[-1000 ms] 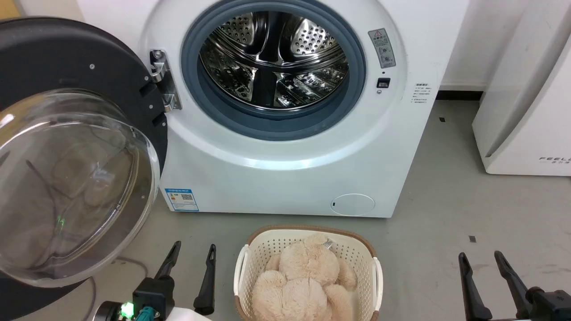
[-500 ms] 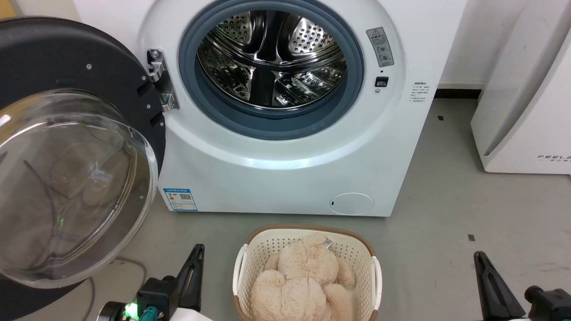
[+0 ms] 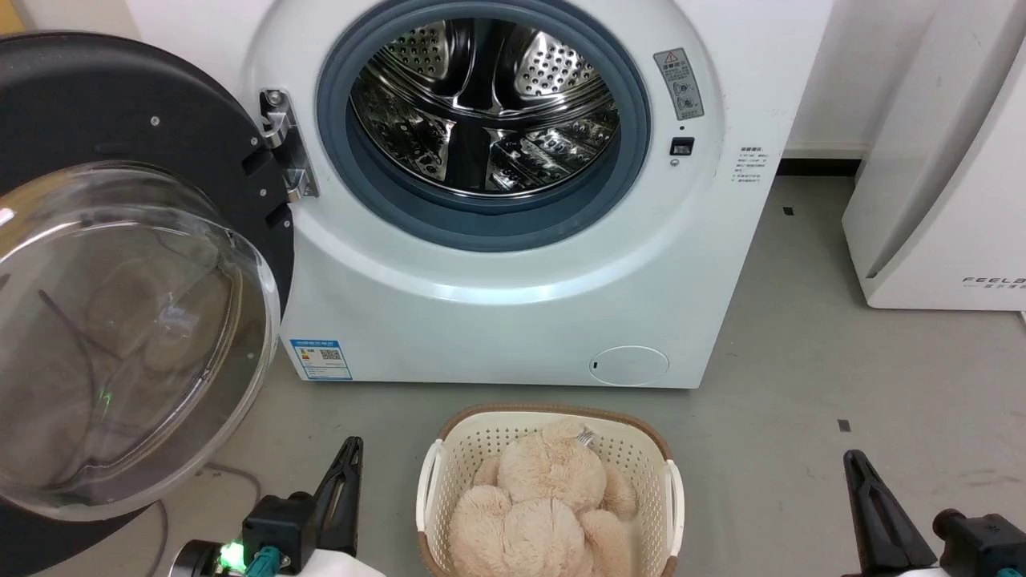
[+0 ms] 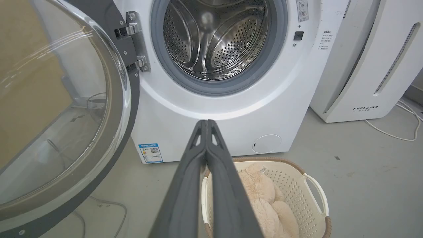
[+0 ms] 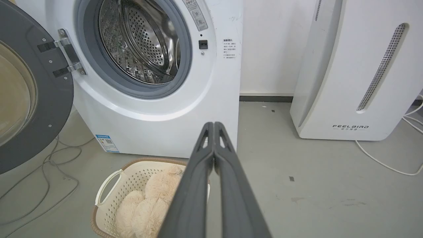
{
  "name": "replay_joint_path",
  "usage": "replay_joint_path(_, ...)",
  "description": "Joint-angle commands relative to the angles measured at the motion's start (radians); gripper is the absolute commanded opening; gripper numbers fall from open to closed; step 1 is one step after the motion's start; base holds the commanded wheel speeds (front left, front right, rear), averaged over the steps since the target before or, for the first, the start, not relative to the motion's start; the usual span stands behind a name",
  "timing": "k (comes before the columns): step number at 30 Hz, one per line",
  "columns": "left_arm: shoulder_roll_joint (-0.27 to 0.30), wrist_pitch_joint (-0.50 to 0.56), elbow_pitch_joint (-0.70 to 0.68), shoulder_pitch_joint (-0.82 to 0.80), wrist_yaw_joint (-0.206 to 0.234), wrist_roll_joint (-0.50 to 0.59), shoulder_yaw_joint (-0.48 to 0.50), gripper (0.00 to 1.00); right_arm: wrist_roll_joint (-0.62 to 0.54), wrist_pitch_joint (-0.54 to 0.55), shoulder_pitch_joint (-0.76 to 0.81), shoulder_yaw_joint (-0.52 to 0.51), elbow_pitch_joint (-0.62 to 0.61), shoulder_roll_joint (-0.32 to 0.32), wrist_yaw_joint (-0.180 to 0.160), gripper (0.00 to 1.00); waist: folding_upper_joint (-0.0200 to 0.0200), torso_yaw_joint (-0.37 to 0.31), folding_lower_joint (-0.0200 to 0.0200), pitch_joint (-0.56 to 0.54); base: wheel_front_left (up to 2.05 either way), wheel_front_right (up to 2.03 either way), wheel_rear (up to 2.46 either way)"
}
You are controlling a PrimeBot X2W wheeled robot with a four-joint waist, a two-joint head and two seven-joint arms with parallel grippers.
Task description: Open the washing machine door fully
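The floor [image 3: 801, 336] is smooth and grey, with small dark marks [image 3: 843, 425] at 4 o'clock in the head view. Behind it stands a white wall [image 5: 271, 43] with a dark skirting strip [image 5: 266, 98] at its foot. At 2 o'clock stands a tall white appliance [image 5: 350, 82] lettered FEELBIRD, with a white cable [image 5: 375, 160] beside it. At 6 o'clock a cream basket [image 3: 437, 473] holds a beige plush toy [image 3: 549, 481]. A thin grey cable [image 3: 240, 471] lies at 8 o'clock. The light is even.
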Motion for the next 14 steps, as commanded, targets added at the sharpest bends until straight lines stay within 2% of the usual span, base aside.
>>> replay_joint_path(1, 0.0, 0.003, -0.006, -0.01, 0.007, 0.004, 0.005, 0.0, -0.007, 0.005, -0.021, 0.003, 0.004, 0.0, 0.0, 0.0, -0.0001, 0.0, 0.0, 0.0, 0.0, 0.0, 0.0)
replay_joint_path(14, 0.0, 0.019, -0.016, -0.016, 0.012, 0.009, 0.014, 0.0, -0.02, 0.014, -0.039, 0.012, 0.011, 0.001, 0.0, 0.0, -0.0001, -0.005, 0.0, 0.0, 0.0, 0.0, 0.0)
